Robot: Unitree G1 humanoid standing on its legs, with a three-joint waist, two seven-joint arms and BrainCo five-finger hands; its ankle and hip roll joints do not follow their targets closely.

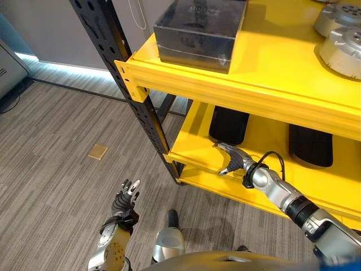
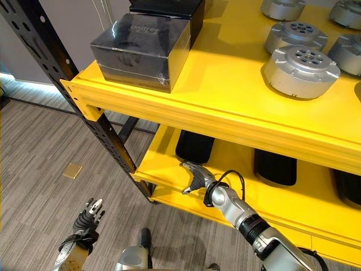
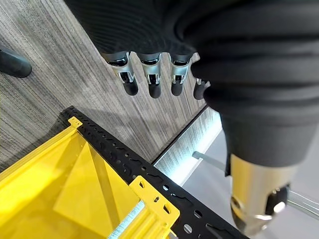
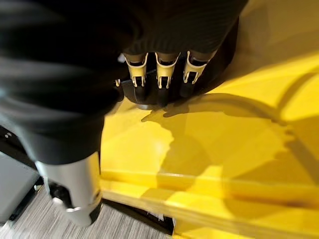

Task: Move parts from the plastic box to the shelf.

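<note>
Nearest the robot, the left hand [image 1: 127, 197] hangs low over the grey floor [image 1: 51, 186], well short of the yellow shelf [image 1: 271, 93]. Its fingers are straight and relaxed and it holds nothing; in its wrist view the floor, the black perforated upright [image 3: 149, 179] and parts of the yellow shelf show past them. It looks to be idling, out of the working arm's way.

Further out, the right hand [image 2: 194, 176] reaches over the front edge of the lower deck [image 2: 169, 169], near that deck's left end and close to the upright. Its fingers [image 4: 159, 82] are extended, their dark tips at the near end of a flat black part [image 2: 194, 147]; they are not curled round it, so the hand reads as released. Whether the tips actually touch the part I cannot tell. My guess is that the part sits where it should and the hand is nudging it or letting go.

That black part is an elongated pad with rounded ends, lying flat, its long axis running from the front edge toward the back. A second black pad [image 2: 274, 166] lies to its right, parallel and well apart, so they seem to be laid in a row.

Farthest off, on the upper deck, a dark box [image 2: 141, 51] stands at the front left corner and round silver motor parts [image 2: 302, 70] sit toward the right.
</note>
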